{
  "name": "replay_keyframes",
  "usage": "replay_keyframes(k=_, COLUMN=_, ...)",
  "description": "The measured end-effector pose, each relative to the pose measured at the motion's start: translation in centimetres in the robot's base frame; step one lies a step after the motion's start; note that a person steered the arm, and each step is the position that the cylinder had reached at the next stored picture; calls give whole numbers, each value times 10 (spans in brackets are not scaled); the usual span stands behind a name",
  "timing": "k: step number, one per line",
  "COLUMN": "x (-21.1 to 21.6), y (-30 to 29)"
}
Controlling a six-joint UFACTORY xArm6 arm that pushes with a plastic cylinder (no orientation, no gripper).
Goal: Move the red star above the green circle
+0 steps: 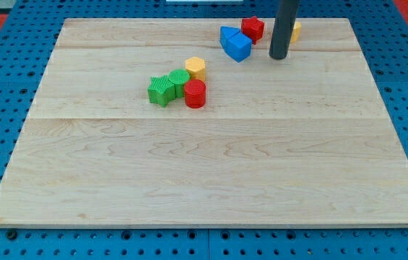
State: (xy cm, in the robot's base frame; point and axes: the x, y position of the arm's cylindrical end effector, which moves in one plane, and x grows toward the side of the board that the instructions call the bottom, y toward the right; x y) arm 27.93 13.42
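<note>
The red star [253,29] lies near the view's top, right of centre, touching a blue block [237,46] below and to its left. My tip [279,56] rests on the board to the right of the blue block and below-right of the red star, a small gap away from both. The green circle [179,80] sits in a cluster left of centre, well to the left of and below the red star. It has a second green block [161,92] on its left, a red cylinder [195,94] on its right and a yellow block [196,67] above-right.
A second blue block [226,35] sits against the first one's upper left. A yellow block [294,30] is partly hidden behind the rod near the top edge. The wooden board [211,173] lies on a blue pegboard table.
</note>
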Motion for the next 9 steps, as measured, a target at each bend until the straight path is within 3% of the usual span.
replay_keyframes(k=4, x=-81, y=-43)
replay_keyframes(k=6, x=-75, y=-141)
replay_keyframes(k=9, x=-29, y=-185)
